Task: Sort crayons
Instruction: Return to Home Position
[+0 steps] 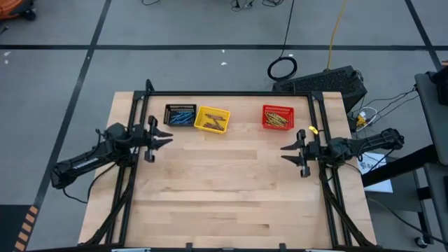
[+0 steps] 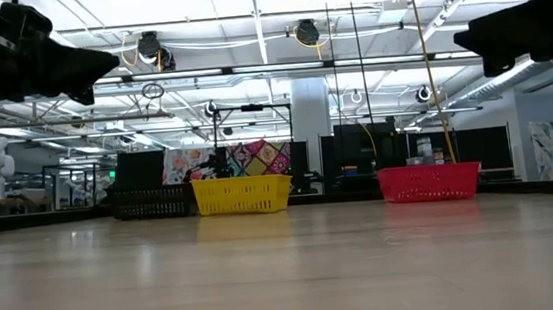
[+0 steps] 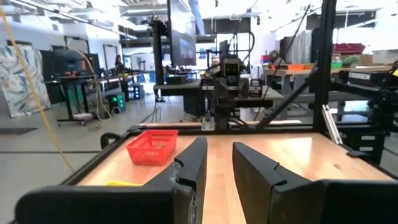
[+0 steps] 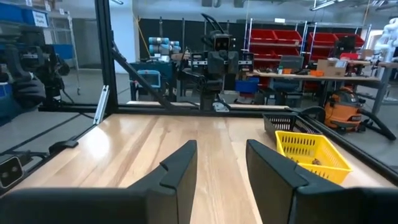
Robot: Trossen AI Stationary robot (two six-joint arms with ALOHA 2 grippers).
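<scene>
You have the left gripper [image 1: 166, 138] hovering at the tabletop's [image 1: 231, 196] 9 o'clock side and the right gripper [image 1: 288, 151] at 3 o'clock, both with jaws released and holding nothing. The blue crayons [image 1: 180, 117] lie in the black basket [image 1: 180, 106] at 11 o'clock. The tan crayons [image 1: 215, 122] are in the yellow basket [image 1: 212, 109] just beside it, and the olive crayons [image 1: 278, 120] in the red basket [image 1: 278, 107] at 1 o'clock.
</scene>
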